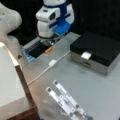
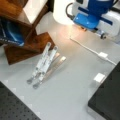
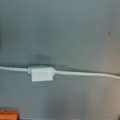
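Observation:
The white and blue gripper (image 1: 49, 40) hangs at the top of both front views, low over the grey table, and shows again at upper right (image 2: 100, 33). Its fingers do not show in the wrist view. A small orange piece (image 1: 48, 50) lies just below it, at the wrist view's bottom left corner (image 3: 8, 115). A white cable with an inline block (image 1: 52, 62) runs across the table a little nearer the camera; the block (image 3: 41, 73) sits left of centre in the wrist view and is also in a front view (image 2: 103, 55). Nothing is seen in the gripper.
A dark tray with a blue edge (image 1: 28, 56) lies left of the gripper. A black box (image 1: 100, 47) with a white tag (image 1: 85, 55) stands at right. A folded metal stand (image 1: 66, 102) lies near the bottom. A wooden shelf (image 1: 23, 82) fills the left.

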Controlling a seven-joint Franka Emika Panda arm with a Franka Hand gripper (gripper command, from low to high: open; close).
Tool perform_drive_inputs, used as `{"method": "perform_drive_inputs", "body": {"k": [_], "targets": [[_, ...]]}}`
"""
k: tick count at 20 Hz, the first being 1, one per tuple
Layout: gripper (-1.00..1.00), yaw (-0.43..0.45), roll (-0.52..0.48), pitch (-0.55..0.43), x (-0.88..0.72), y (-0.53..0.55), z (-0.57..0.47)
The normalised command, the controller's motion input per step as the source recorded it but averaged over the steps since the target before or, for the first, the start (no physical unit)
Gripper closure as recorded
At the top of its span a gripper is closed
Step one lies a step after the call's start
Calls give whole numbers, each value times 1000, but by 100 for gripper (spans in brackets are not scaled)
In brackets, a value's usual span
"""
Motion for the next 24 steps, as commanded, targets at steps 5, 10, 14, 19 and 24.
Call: {"method": "perform_drive_inputs", "body": {"k": [5,10,14,19,24], "targets": [[-100,-174,122,260,522,426,55],[-100,-86,281,199,483,286,25],[-100,-82,244,142,465,243,-114],[-100,-79,235,33,306,164,-182],[-100,-50,272,32,81,122,-103]]}}
